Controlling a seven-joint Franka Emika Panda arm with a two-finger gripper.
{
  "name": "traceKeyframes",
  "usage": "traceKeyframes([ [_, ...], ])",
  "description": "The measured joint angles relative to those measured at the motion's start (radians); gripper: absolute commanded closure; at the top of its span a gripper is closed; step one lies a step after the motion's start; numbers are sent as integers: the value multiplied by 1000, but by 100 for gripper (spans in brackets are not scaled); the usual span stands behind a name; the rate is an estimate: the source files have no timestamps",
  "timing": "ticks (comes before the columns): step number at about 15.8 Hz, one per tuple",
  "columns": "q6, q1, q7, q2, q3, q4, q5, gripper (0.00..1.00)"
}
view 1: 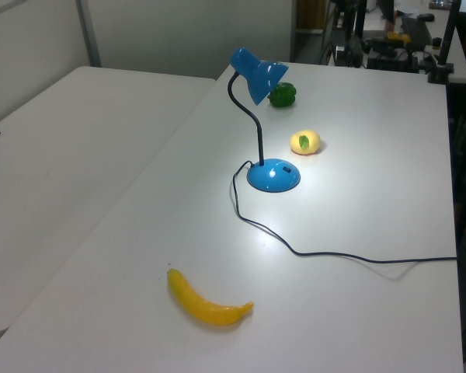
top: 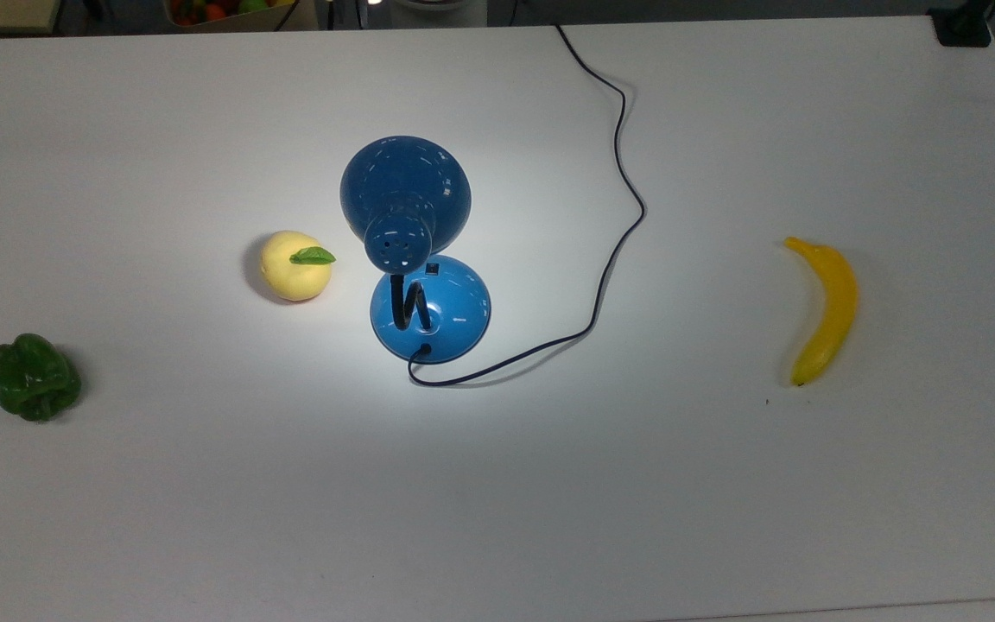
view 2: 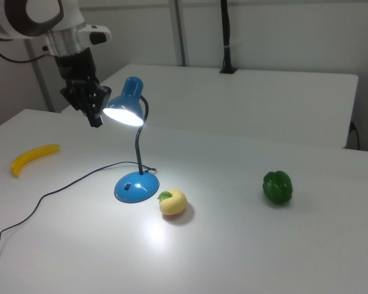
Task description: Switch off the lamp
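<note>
Gripper [view 2: 94,114] hangs high, left of the lamp [view 2: 135,153] shade in the right view; finger state unclear. Switch [view 2: 128,186] on base lies below-right.

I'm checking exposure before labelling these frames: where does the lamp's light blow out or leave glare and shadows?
Right view: the lamp shade's opening glows near white, with a bright pool on the table by the yellow fruit. Top view: a pale halo rings the base and specks of glare dot the shade. Left view: the cord casts a thin shadow.
</note>
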Motion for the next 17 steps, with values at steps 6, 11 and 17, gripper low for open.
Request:
traceKeyframes([
  [6, 2, 0, -1, 1, 0, -45, 7, 100],
  [11, 96, 4, -1, 6, 5, -166, 17, 100],
  [17, 306, 22, 25, 19, 12, -354, 17, 100],
])
